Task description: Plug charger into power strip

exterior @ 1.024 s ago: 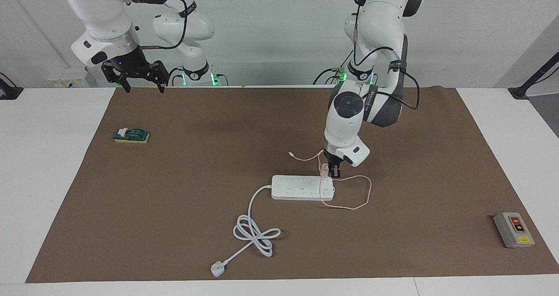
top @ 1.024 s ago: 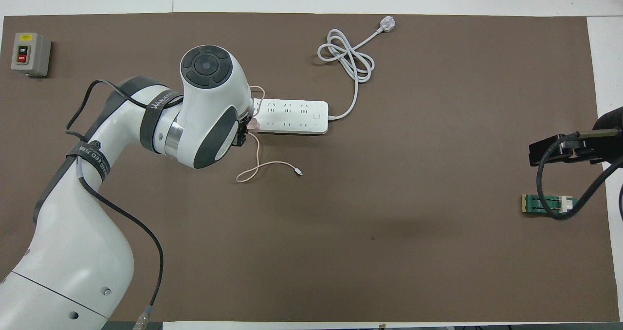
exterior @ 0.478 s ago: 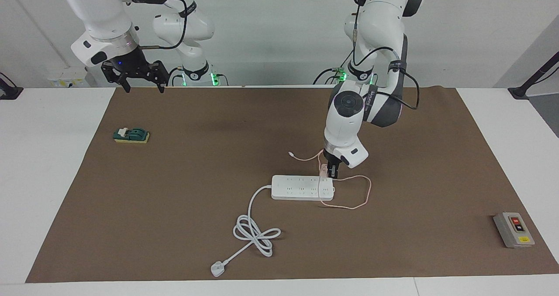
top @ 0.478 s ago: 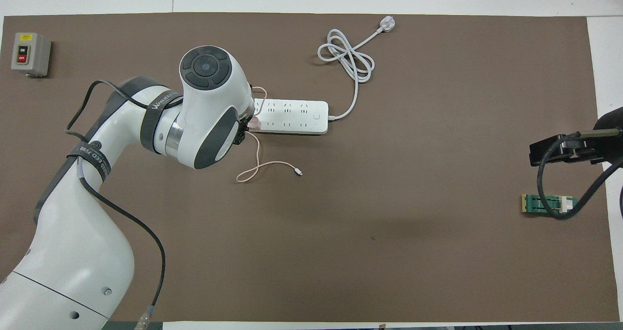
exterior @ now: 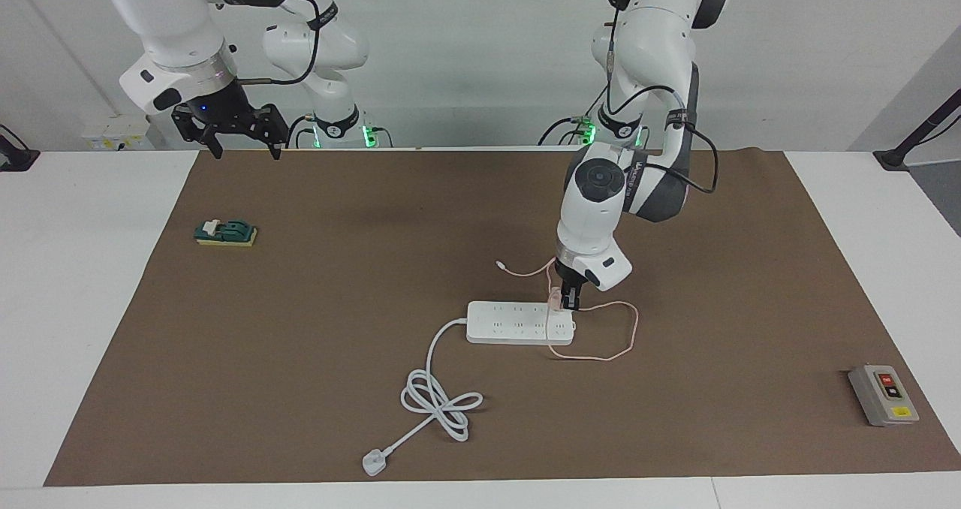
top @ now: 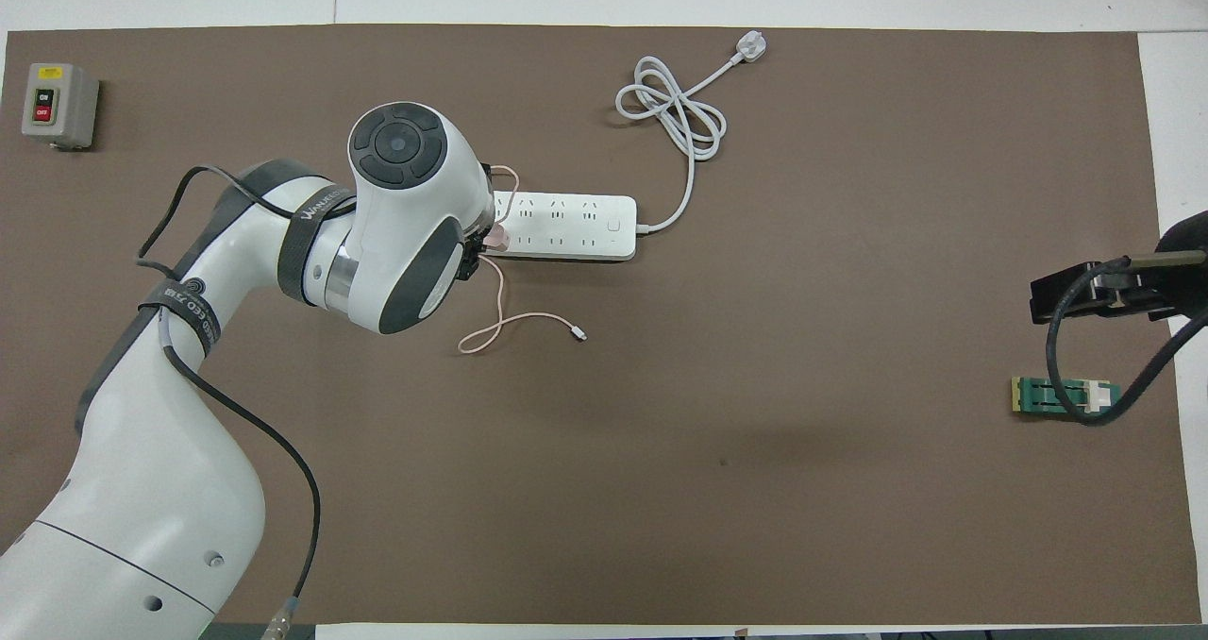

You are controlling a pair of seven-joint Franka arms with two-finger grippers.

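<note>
**Overhead view blocked at the grip; charger held at the strip's end**

Overhead view: the left gripper [top: 479, 248] is almost wholly covered by the left arm's wrist housing, and only a sliver of the charger [top: 494, 238] is seen past it. The prongs cannot be made out in either view, so whether they are seated in a socket cannot be told.

Facing view: the left gripper [exterior: 564, 297] is clenched on the charger [exterior: 555, 297], pointing down. The charger is held at the edge of the power strip [exterior: 519, 322] nearer the robots, at the strip's end toward the left arm. The pink cable [exterior: 601, 344] is draped across that end of the strip and loops on the mat [exterior: 300, 344]; its free tip [exterior: 498, 265] lies nearer the robots than the strip.

The power strip lies flat near the middle of the mat. Its white cord [exterior: 439, 400] is coiled farther from the robots and ends in a white plug [exterior: 372, 462].

The right gripper [exterior: 239, 137] waits with fingers spread above the mat, at the right arm's end. In the overhead view it is cut off at the frame edge [top: 1085, 295].
</note>
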